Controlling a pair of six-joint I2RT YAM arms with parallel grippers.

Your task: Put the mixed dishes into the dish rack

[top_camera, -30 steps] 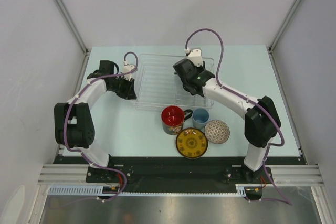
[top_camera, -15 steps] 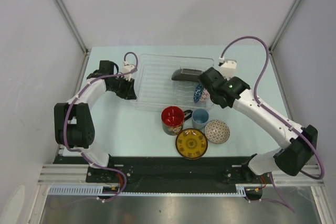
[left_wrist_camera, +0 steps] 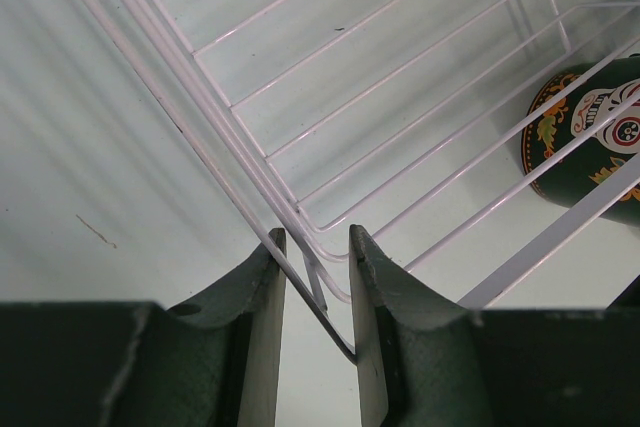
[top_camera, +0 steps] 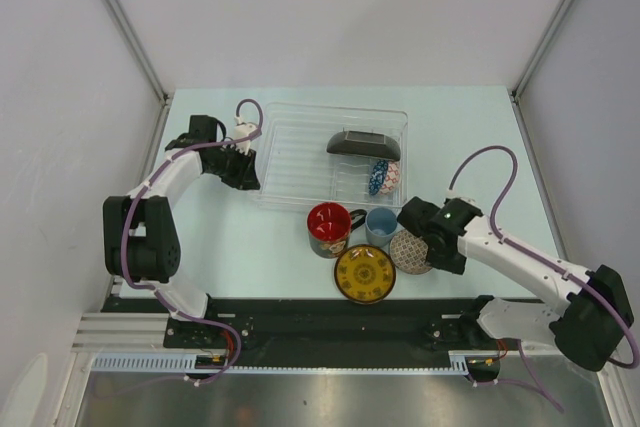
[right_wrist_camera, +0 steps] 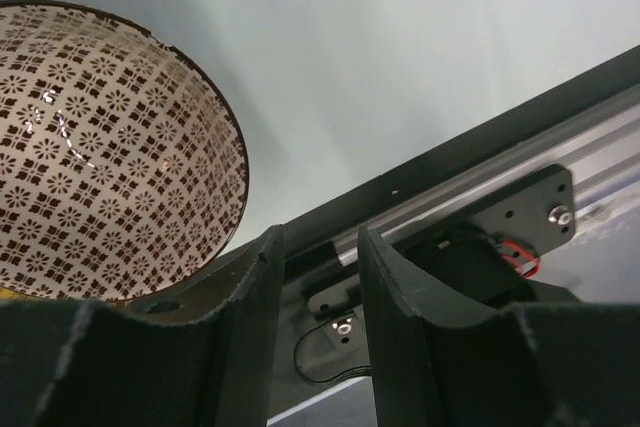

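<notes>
Left gripper (left_wrist_camera: pixel 312 247): clamped on the left rim of the rack (top_camera: pixel 290 152), holding it steady.
Right gripper (right_wrist_camera: pixel 318 247): jaws apart with nothing between them, hanging low over the right side of the bowl (right_wrist_camera: pixel 110 147).
Bowl: sits on the table (top_camera: pixel 230 247) near its front edge. The bowl's rim lies just outside one finger, not between the two.
In the rack: the plate (top_camera: pixel 357 143) stands on edge at the right end, with a small blue-patterned dish (top_camera: pixel 378 177) just beside it.
On the table: the mug (top_camera: pixel 328 227), cup (top_camera: pixel 381 225), saucer (top_camera: pixel 365 273) and bowl crowd together in front of the rack.
Risk, missed grip: closing from here probably catches only air, because the rim is not straddled.
Risk, shove: a sideways correction may push the bowl into the saucer or cup, since they sit so close.
Risk, slip: a pinch on the smooth, curved wall may let the bowl tilt or drop.
Risk, rack: setting the bowl down near the upright plate may topple it.
</notes>
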